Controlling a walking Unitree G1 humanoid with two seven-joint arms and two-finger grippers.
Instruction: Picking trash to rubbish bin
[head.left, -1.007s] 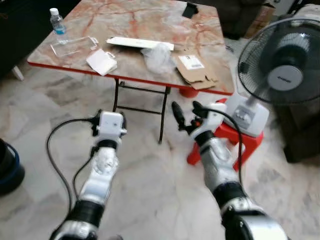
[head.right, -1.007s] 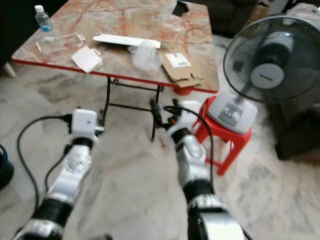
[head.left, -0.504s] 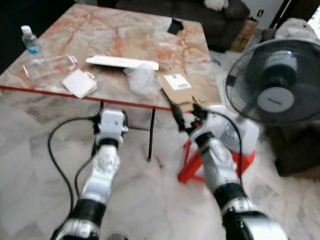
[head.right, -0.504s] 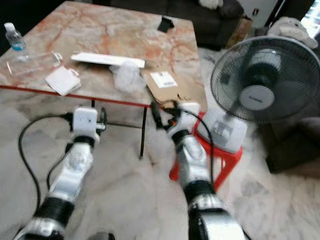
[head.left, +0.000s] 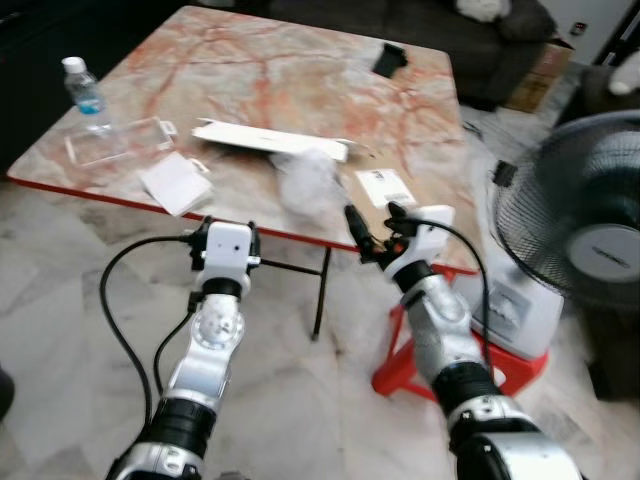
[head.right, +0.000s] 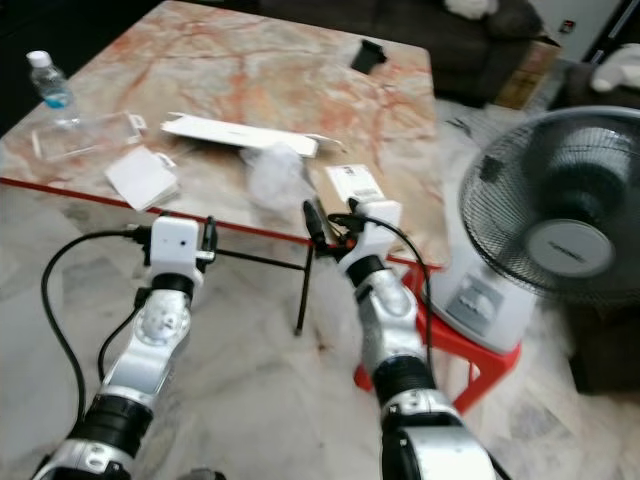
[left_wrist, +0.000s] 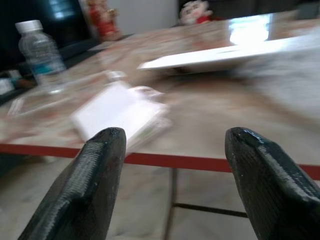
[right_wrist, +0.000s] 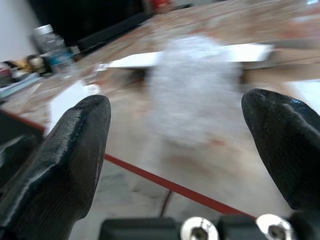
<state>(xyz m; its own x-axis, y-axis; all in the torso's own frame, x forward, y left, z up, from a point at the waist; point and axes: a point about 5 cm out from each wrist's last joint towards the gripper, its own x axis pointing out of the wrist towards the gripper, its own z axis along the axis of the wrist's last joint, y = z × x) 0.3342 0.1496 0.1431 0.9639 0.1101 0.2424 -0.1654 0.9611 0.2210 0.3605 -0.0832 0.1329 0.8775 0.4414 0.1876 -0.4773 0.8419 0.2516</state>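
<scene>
Right gripper (head.left: 372, 228) hovers with fingers spread at the table's (head.left: 300, 60) near edge, just short of the crumpled plastic bag (head.left: 307, 184) on top. Left gripper (left_wrist: 170, 150), fingers also spread, faces the white packet (head.left: 173, 183).

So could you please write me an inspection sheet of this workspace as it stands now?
Surface: red-edged marble folding table.
Job's things: crumpled clear plastic wrap, flat brown cardboard piece, long white flat packet, small white packet.
Clutter: clear water bottle, clear plastic tray, small black object.
Grippers: left pincer open; right pincer open, facing the wrap.
Cables: black wrist cable.
Surroundings: grey standing fan, red plastic stool.
</scene>
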